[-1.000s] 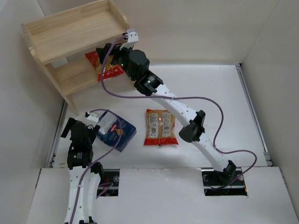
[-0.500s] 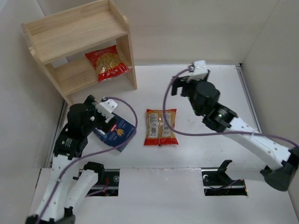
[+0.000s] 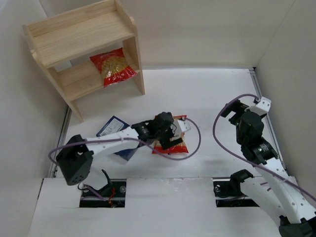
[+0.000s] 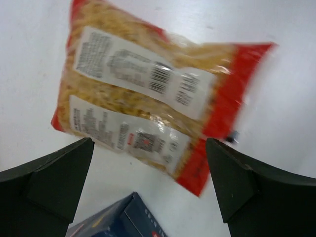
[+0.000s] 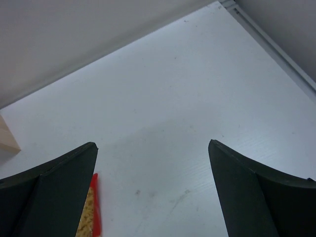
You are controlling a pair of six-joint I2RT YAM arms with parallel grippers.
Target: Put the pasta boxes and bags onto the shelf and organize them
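The light wood shelf (image 3: 79,37) stands at the back left, with one pasta bag (image 3: 112,66) lying on its lower tier. The second bag (image 3: 177,146), white labels up, lies flat mid-table, and my open left gripper (image 3: 165,129) hovers over it. In the left wrist view the bag (image 4: 148,94) lies ahead of my open, empty left gripper (image 4: 149,143). The dark blue pasta box (image 3: 111,129) lies left of the bag, partly hidden under my left arm; its corner (image 4: 118,222) shows at the bottom. My right gripper (image 3: 236,106) is open and empty at the right, above bare table (image 5: 152,144).
White walls enclose the table on the left, back and right. A metal rail (image 3: 266,113) runs along the right edge. A sliver of the table bag (image 5: 91,212) and a shelf foot (image 5: 7,138) show in the right wrist view. Purple cables trail from both arms.
My right arm has left the bag on the lower tier and pulled back to the right side. My left arm has swung right, past the blue box, over the labelled bag.
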